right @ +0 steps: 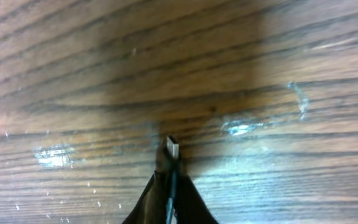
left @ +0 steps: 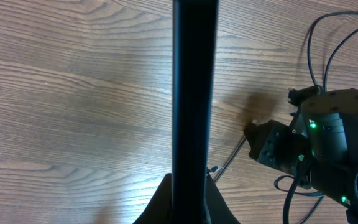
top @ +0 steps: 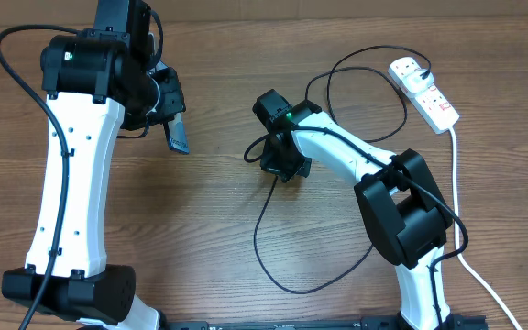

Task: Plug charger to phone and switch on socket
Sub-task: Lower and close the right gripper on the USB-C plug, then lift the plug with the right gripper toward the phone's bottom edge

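My left gripper [top: 170,117] is shut on the phone [top: 181,136] and holds it edge-on above the table. In the left wrist view the phone [left: 194,93] is a dark vertical bar rising from the shut fingers [left: 188,190]; its screen is hidden. My right gripper [top: 270,163] is shut on the connector end of the charger cable [top: 262,229], to the right of the phone and apart from it. In the right wrist view the small connector tip [right: 173,148] sticks out of the shut fingers [right: 169,182] just over the wood. The socket [top: 426,93] lies at the far right with the white plug [top: 409,68] in it.
The black cable loops over the table in front of the right arm and curls back near the socket. The socket's thick white lead [top: 456,192] runs down the right edge. The right gripper body [left: 328,143] also shows in the left wrist view.
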Robot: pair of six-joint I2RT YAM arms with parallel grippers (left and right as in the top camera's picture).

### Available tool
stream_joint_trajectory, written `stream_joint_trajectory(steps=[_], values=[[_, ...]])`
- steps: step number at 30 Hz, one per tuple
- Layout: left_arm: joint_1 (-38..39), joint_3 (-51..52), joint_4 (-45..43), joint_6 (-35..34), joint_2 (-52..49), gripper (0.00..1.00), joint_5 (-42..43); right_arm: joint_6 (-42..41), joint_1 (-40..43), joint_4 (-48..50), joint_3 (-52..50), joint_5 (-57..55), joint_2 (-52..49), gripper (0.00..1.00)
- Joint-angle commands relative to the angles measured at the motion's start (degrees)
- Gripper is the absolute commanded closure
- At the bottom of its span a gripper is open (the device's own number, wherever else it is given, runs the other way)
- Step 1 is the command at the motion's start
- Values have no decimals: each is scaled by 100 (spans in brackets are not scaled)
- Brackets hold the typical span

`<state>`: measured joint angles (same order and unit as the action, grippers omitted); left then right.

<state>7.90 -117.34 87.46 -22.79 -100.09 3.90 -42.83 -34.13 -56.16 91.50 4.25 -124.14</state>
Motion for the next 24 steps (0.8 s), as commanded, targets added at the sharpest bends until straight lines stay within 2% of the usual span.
stream_joint_trajectory(steps=[1,2,5,11,12,13,15,21,24], values=[[55,-2,-35,4,35,96,63,179,37,-11,151,120,15,73],[55,-2,-33,4,35,96,63,177,48,-31,151,120,15,65],[55,-2,-33,4,35,96,63,175,50,-52,149,118,15,53],[55,-2,-35,4,35,96,63,-44,39,-118,83,72,-11,52],[55,-2,-35,4,35,96,63,-66,39,-90,39,79,-11,55],[55,-2,-33,7,35,96,63,-66,39,-70,2,81,-13,62],[55,-2,-35,7,35,96,63,-85,39,-22,-76,83,-15,67],[55,-2,-37,7,35,96,61,-85,39,111,-153,101,-17,78],[55,-2,-35,7,35,96,61,-111,39,105,-153,103,-17,79]])
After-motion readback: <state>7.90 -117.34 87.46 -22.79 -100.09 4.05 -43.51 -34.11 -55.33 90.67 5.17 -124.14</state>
